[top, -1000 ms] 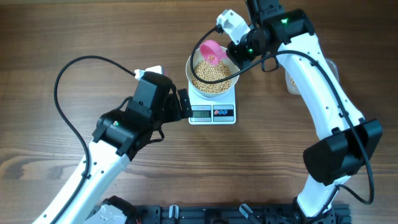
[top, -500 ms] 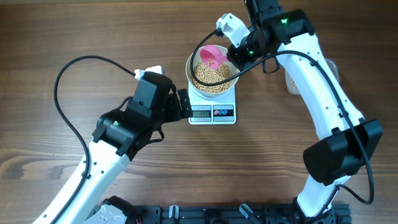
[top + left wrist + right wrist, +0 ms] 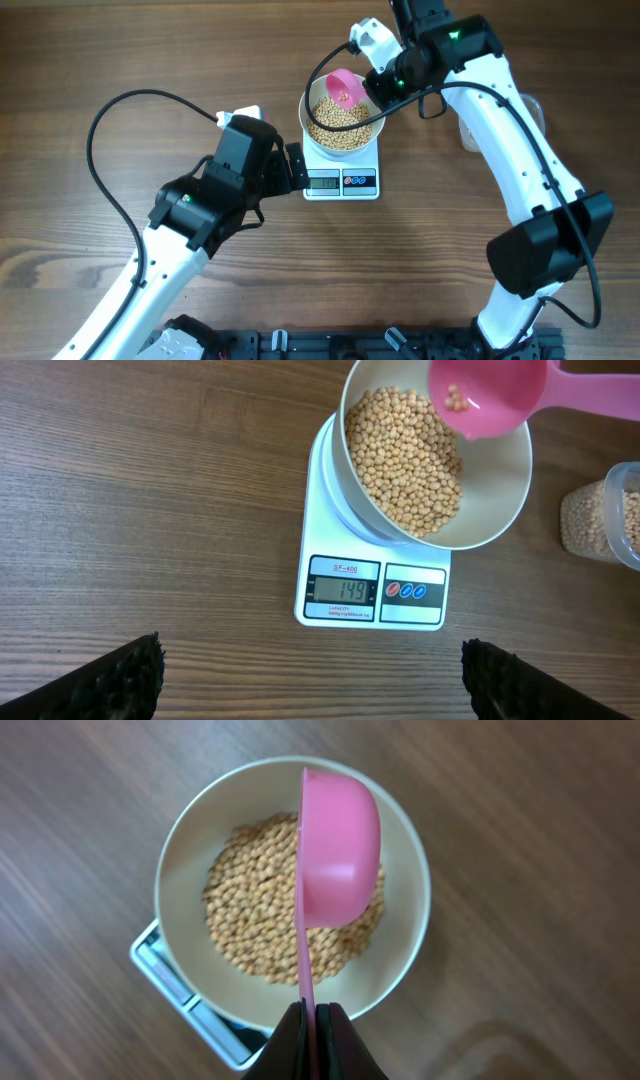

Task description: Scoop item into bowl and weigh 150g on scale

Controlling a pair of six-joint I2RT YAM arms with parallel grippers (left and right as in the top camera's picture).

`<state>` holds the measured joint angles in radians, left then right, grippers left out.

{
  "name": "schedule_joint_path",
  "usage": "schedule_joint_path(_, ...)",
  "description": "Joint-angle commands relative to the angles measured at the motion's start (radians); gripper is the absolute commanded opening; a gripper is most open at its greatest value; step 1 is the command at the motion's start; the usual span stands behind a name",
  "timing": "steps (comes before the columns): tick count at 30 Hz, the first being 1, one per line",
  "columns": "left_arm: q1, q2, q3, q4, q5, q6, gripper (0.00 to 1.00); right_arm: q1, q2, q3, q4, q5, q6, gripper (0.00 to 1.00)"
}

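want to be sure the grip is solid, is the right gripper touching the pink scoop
Touching. The right wrist view shows the right gripper shut, with both fingers pressed against the thin handle of the pink scoop and no gap on either side.

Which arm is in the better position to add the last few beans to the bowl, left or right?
Right. The right gripper is shut on the pink scoop, above the bowl, with a few beans inside. The left gripper is open and empty beside the scale, which reads 149.
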<state>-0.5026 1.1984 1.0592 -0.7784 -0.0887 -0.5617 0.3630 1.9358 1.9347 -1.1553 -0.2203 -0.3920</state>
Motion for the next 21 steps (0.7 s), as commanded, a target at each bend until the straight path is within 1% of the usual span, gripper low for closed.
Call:
schedule_joint_path(1,0.005,-0.007,0.001,0.002,-0.01,0.008,1.0,-0.029,-0.02,0.02,-0.014,-0.107,0.033,0.04)
schedule_joint_path(4,0.005,-0.007,0.001,0.002,-0.01,0.008,1.0,-0.061,-0.02,0.02,-0.014,-0.177,0.052,0.04)
schedule_joint_path(6,0.005,-0.007,0.001,0.002,-0.01,0.008,1.0,-0.08,-0.02,0.02,-0.014,-0.177,0.08,0.04)
schedule_joint_path(10,0.005,-0.007,0.001,0.002,-0.01,0.008,1.0,-0.112,-0.02,0.02,-0.02,-0.234,0.081,0.04)
schedule_joint_path(21,0.005,-0.007,0.001,0.002,-0.01,0.008,1.0,-0.116,-0.02,0.02,-0.008,-0.225,0.076,0.04)
